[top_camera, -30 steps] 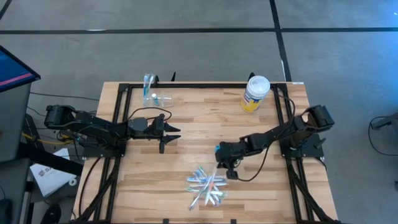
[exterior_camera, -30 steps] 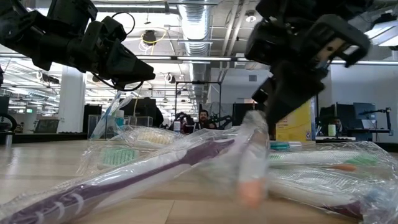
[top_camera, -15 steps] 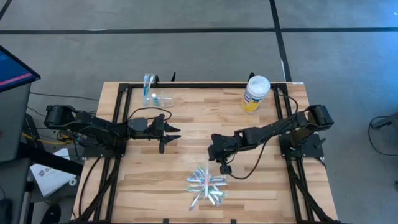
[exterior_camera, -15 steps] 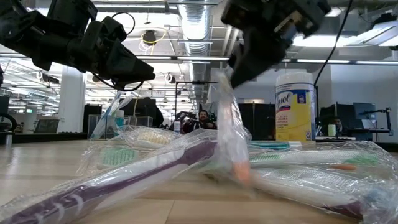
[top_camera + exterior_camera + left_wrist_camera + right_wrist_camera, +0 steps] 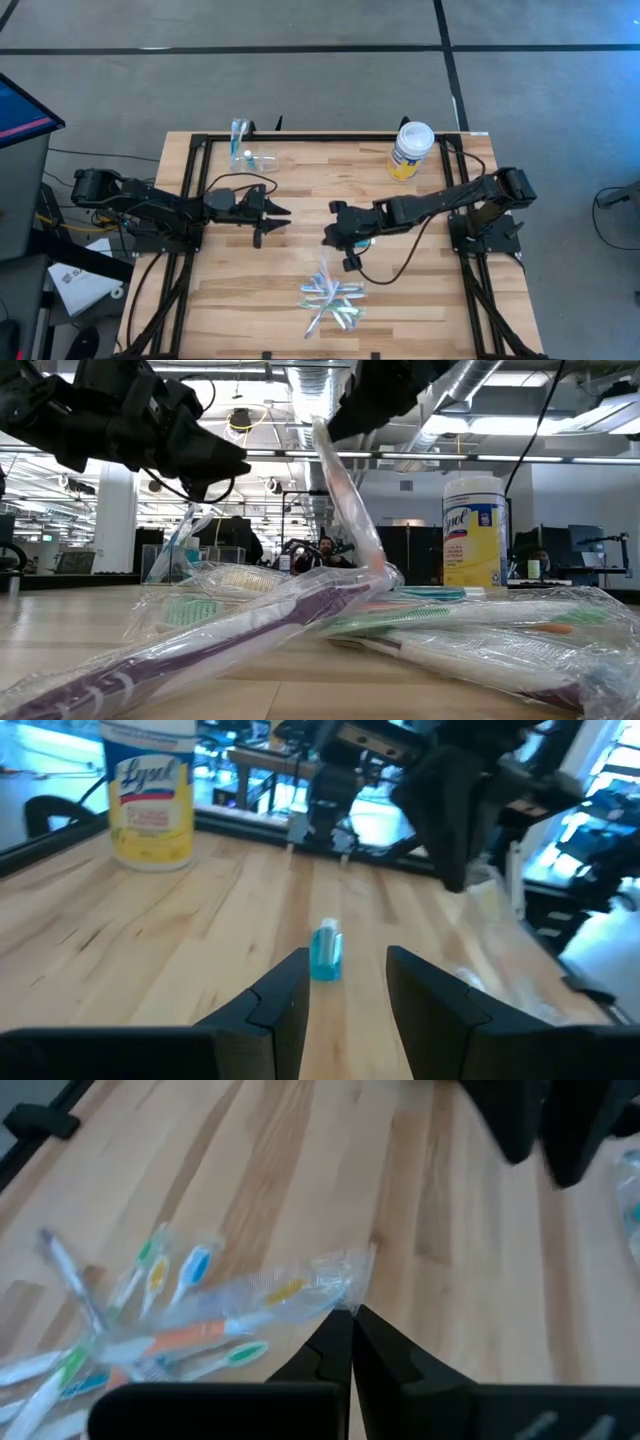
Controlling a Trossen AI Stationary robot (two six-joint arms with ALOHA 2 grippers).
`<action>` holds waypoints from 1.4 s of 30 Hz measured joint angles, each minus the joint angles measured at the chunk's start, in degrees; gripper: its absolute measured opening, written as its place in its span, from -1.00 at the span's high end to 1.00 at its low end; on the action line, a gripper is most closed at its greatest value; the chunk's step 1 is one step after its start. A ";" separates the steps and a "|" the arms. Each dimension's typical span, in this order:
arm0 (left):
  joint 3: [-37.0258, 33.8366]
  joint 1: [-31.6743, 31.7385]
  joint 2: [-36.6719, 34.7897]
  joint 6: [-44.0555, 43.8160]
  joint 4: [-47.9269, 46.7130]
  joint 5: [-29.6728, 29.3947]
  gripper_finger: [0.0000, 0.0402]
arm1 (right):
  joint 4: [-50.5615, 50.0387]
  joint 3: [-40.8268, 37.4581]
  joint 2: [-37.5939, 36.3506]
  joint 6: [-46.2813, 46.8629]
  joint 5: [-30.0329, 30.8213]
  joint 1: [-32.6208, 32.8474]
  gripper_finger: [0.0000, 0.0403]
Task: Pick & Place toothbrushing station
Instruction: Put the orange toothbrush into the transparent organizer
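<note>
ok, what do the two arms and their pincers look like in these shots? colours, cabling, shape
Both arms are dark, near-black and segmented, on black frames at the table's sides. The left arm has a thin black cable arching over its wrist; the right arm trails a black cable looping below. The left pincer has two wedge-shaped matte-black fingers; the right pincer has the same. No markings visible.

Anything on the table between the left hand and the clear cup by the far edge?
No. In the high view, only bare wood lies between the left hand and the clear cup.
</note>
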 joint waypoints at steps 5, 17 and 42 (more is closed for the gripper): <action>0.00 0.00 -0.02 -1.18 1.53 0.46 0.36 | 0.26 1.94 0.00 -1.82 1.33 -0.31 1.00; 0.00 0.00 -0.02 -2.72 5.98 2.20 0.36 | 1.04 5.97 0.00 -6.28 5.18 -0.71 1.00; 1.33 0.00 0.42 -2.49 12.43 3.93 0.36 | 11.25 7.62 0.00 -10.70 5.77 -5.67 1.00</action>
